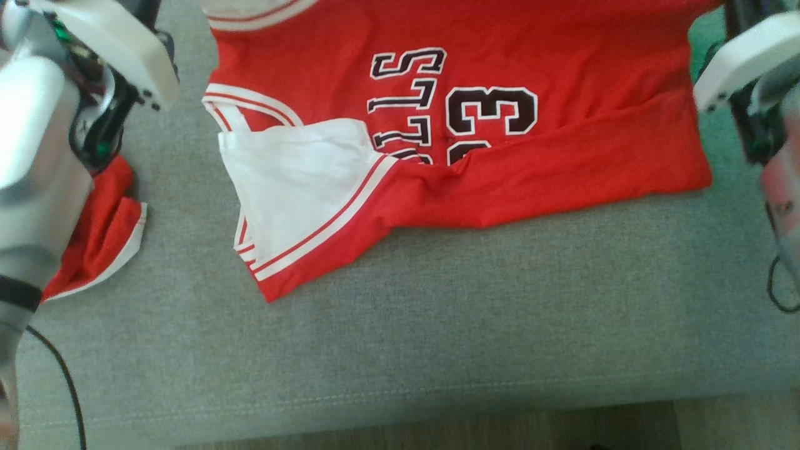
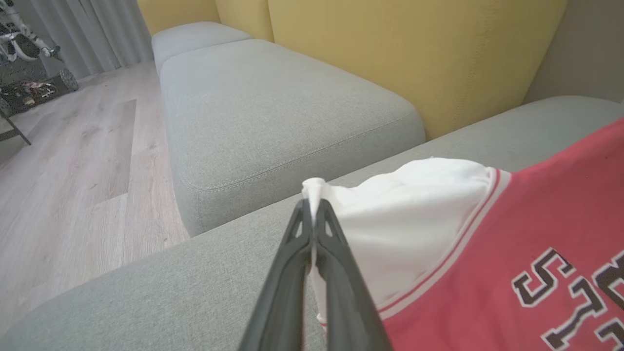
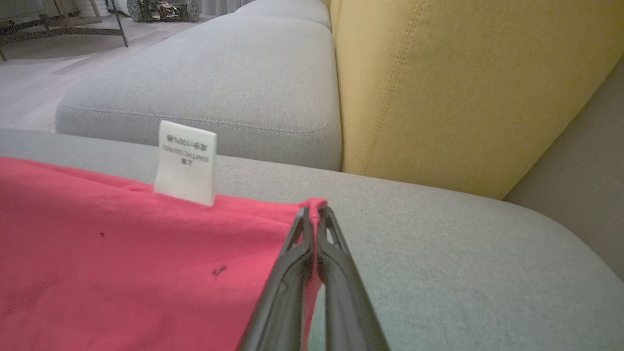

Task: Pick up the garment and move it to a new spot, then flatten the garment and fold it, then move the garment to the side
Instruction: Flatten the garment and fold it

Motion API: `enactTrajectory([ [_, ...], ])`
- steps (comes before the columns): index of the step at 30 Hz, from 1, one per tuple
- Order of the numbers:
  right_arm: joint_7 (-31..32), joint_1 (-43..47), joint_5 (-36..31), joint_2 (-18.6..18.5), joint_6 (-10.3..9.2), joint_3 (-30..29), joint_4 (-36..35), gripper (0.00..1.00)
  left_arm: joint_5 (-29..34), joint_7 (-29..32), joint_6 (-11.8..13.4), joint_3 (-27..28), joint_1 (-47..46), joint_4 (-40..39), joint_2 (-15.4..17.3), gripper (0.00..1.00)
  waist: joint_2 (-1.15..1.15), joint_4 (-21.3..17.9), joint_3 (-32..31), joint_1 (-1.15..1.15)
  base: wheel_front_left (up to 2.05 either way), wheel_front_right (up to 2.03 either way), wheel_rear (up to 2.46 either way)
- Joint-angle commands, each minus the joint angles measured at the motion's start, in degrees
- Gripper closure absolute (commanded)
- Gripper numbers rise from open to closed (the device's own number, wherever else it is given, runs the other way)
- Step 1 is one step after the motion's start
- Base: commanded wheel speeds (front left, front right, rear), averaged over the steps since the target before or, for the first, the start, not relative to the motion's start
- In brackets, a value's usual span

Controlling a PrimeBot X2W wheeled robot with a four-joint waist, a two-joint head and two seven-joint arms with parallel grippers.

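Observation:
The garment [image 1: 512,169] is a red jersey with white trim and dark letters and numbers, lying across the grey sofa seat [image 1: 437,325]. A white inner panel [image 1: 294,181] is turned out at its left end. In the left wrist view my left gripper [image 2: 313,204] is shut on a pinch of that white cloth [image 2: 414,209], with the red jersey [image 2: 536,234] to its right. In the right wrist view my right gripper [image 3: 314,210] is shut on a red corner of the garment [image 3: 122,253], close to a white care label [image 3: 186,163]. My pale wrists sit at the head view's upper corners.
A separate red piece with a white edge [image 1: 100,237] lies under my left forearm [image 1: 37,162]. Yellow back cushions [image 3: 463,87] rise behind the seat. Another grey seat [image 2: 273,112] adjoins it, with wooden floor [image 2: 73,161] beyond. The seat's front edge [image 1: 400,406] is near.

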Motion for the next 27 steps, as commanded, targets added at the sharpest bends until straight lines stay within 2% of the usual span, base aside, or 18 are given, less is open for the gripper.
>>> enactTrajectory([
  [1,-0.3,2.3,1.2,-1.0,0.37,2.4,-2.5,1.00,0.3,-0.1,-0.2,1.0,-0.7,-2.6,3.7,1.00,0.00,0.1,-1.2,0.00,0.00,0.00,0.00],
  [7,1.6,6.2,5.6,-3.8,0.37,7.2,-5.8,1.00,-0.2,1.2,-0.3,-2.2,3.3,-7.9,6.5,1.00,0.00,0.2,-3.6,0.00,0.00,0.00,0.00],
  [16,8.5,13.1,15.2,-11.0,0.37,13.7,-13.6,1.00,-1.4,5.3,0.3,-6.0,11.9,-19.8,14.3,1.00,0.00,0.3,-7.6,0.00,0.00,0.00,0.00],
  [21,12.4,16.1,19.0,-15.1,0.37,16.8,-18.2,1.00,-3.2,9.9,1.5,-7.4,16.6,-28.0,18.5,1.00,0.00,0.6,-9.0,0.00,0.00,0.00,0.00],
  [27,15.7,18.4,21.3,-17.9,0.37,19.6,-21.6,1.00,-6.8,16.2,2.5,-9.3,21.1,-37.5,21.9,1.00,0.00,1.0,-10.3,0.00,0.00,0.00,0.00],
])
